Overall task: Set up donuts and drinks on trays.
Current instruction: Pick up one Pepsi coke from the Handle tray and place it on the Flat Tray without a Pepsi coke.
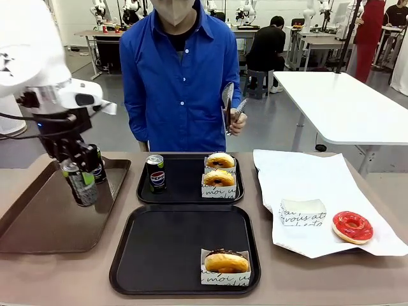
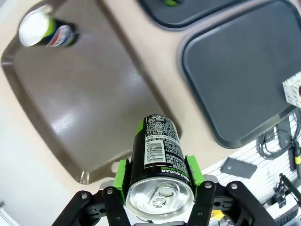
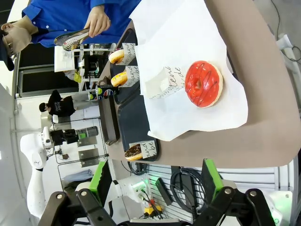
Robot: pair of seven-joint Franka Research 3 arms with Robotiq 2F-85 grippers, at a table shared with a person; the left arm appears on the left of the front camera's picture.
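My left gripper [image 1: 78, 173] is shut on a dark can [image 1: 83, 186] with green trim, held slightly tilted over the brown tray [image 1: 38, 223]. In the left wrist view the green pads [image 2: 122, 174] clamp this can [image 2: 157, 150] near its silver top. A second can [image 2: 44, 32] stands on the brown tray behind it. The far black tray [image 1: 185, 191] holds a Pepsi can [image 1: 155, 173] and two boxed donuts [image 1: 220, 171]. One boxed donut [image 1: 226, 262] sits on the near black tray [image 1: 166, 242]. My right gripper [image 3: 155, 181] is open with nothing between its fingers.
A white paper sheet [image 1: 306, 178] at the right carries a red-iced donut [image 1: 352, 227] and an empty white box [image 1: 303, 212]. A person in a blue shirt stands at the far side, holding tongs [image 1: 231, 108] in one hand.
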